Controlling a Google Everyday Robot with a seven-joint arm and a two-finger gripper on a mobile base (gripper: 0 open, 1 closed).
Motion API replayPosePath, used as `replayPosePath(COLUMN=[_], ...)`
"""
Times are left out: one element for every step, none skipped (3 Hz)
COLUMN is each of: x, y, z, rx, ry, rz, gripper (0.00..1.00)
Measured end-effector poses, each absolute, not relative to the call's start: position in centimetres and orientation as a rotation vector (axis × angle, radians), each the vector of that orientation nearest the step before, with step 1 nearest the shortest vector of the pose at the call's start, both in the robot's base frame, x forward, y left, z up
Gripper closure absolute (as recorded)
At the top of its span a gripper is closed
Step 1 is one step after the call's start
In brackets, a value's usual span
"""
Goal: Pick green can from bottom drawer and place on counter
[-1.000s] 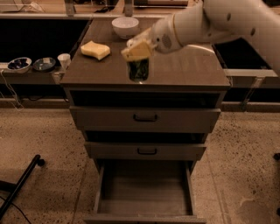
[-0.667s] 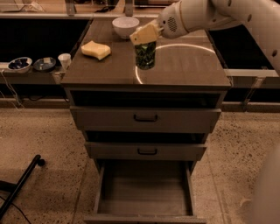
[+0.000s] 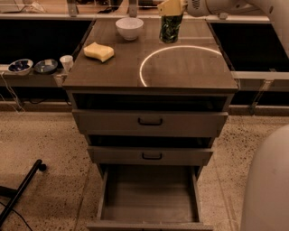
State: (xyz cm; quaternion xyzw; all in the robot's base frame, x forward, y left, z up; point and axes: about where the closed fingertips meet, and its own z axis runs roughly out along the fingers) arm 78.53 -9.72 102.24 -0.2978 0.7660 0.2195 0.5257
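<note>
So the green can has travelled from the front edge of the counter a second ago to the back of it, now top centre of the frame just right of the white bowl. The pincer is still closed round the can's top. The bottom drawer sits open with nothing in it. Looks to me like only setting it down and letting go is left.

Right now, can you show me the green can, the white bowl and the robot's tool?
green can [image 3: 170,29], camera view, its dark patterned side.
white bowl [image 3: 129,28], camera view, its outer wall.
tool [image 3: 170,7], camera view, its yellow end, right above the green can.
</note>
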Motion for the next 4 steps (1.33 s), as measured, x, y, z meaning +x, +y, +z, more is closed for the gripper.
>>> replayPosePath(x=[81.7,84.0,84.3,84.0], y=[-11.8,-14.1,-15.7,-15.7], z=[101.5,98.3,95.7,93.5], rx=[-0.649,-0.582,-0.526,-0.516], ry=[1.816,1.855,1.904,1.942], rz=[0.380,0.291,0.297,0.358], gripper=[1.00,1.00,0.81,0.59])
